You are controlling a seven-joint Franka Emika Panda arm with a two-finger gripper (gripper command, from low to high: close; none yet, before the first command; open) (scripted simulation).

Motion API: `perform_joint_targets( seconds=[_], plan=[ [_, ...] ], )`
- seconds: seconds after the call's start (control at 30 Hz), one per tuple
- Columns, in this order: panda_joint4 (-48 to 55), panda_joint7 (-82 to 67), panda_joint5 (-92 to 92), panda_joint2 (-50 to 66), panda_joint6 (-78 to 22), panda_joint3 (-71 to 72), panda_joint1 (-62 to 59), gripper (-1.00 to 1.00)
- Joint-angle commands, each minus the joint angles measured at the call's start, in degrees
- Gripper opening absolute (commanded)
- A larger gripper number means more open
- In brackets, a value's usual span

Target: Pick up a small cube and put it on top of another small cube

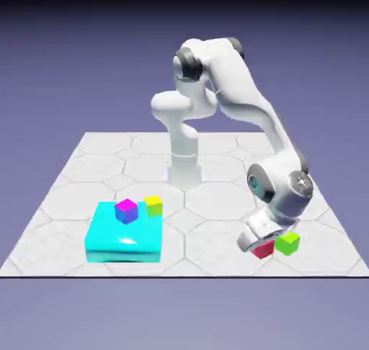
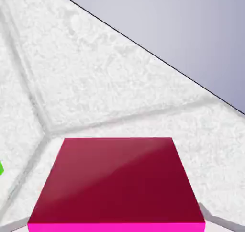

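A red cube point(image 1: 264, 250) sits low over the table at the exterior view's right, right under my gripper point(image 1: 259, 242). In the hand view the red cube point(image 2: 117, 183) fills the lower half, its top face toward the camera. My gripper point(image 2: 115, 225) is shut on it, with grey fingertips point(image 2: 217, 219) pressed against its two sides at the bottom corners. A green cube point(image 1: 289, 242) stands right beside the red one; only a sliver of this green cube point(image 2: 1, 168) shows at the hand view's left edge.
A wide cyan block point(image 1: 124, 234) lies at the exterior view's left, carrying a purple cube point(image 1: 126, 211) and a yellow-green cube point(image 1: 153, 205). The table's front edge point(image 1: 180, 275) runs close below the red and green cubes.
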Motion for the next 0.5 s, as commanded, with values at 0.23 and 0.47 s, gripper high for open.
perform_joint_targets(
  seconds=[0.23,0.47],
  plan=[
    [1.74,-2.27,-8.64,-1.28,-6.55,13.82,-1.14,-1.0],
    [-1.25,-0.69,-11.12,1.79,-0.97,12.16,-0.88,1.0]
  ],
)
